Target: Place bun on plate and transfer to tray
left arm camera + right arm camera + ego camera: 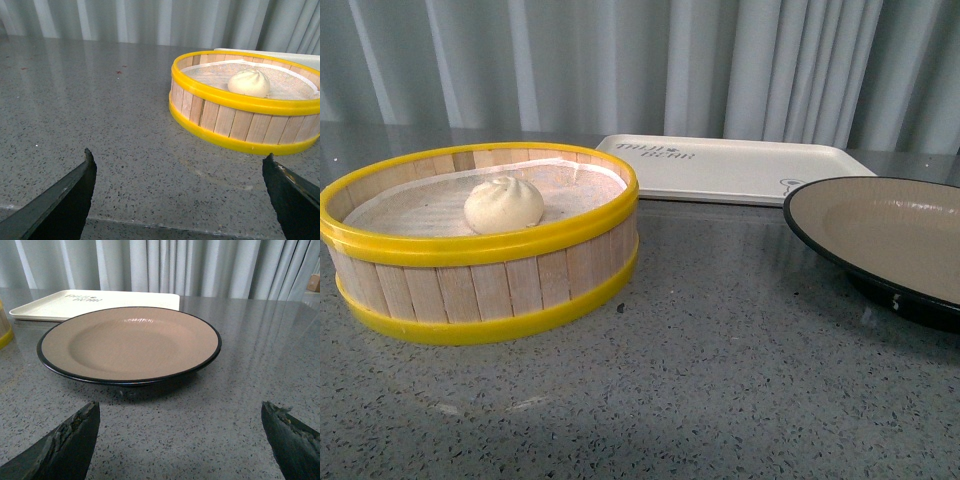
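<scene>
An off-white pleated bun (504, 204) (249, 82) lies on the cloth inside a yellow-rimmed wooden steamer basket (480, 290) (235, 120) at the left of the front view. The beige plate (880, 225) (130, 342) with a black rim sits empty on the table at the right. Behind both lies the empty cream-white tray (740, 175) (45, 307). My left gripper (178, 159) is open above bare table, short of the basket. My right gripper (180, 407) is open too, a little short of the plate. Neither arm shows in the front view.
The table is grey speckled stone (720, 380); its near edge (150, 225) shows in the left wrist view. A pale pleated curtain (650, 60) hangs behind the table.
</scene>
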`<state>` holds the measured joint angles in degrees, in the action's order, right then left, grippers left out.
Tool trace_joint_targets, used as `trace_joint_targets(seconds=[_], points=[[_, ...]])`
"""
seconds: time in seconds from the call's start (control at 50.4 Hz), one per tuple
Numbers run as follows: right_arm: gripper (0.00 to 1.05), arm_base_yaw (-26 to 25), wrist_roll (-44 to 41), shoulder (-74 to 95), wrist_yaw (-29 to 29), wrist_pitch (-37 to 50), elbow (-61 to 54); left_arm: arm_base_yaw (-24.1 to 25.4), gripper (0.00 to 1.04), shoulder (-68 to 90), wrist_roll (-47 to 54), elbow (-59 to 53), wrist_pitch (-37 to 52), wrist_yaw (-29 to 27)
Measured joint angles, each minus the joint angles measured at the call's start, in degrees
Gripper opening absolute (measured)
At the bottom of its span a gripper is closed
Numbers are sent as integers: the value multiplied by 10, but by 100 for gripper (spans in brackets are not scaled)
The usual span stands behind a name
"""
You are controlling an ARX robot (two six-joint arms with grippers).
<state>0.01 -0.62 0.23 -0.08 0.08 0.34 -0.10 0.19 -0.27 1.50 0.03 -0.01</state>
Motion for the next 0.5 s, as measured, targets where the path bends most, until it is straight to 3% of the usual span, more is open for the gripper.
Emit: trace_joint_targets(seconds=[0.496], points=[[96,0,0,0,0,0,0,0,98,0,0,0,0,0]])
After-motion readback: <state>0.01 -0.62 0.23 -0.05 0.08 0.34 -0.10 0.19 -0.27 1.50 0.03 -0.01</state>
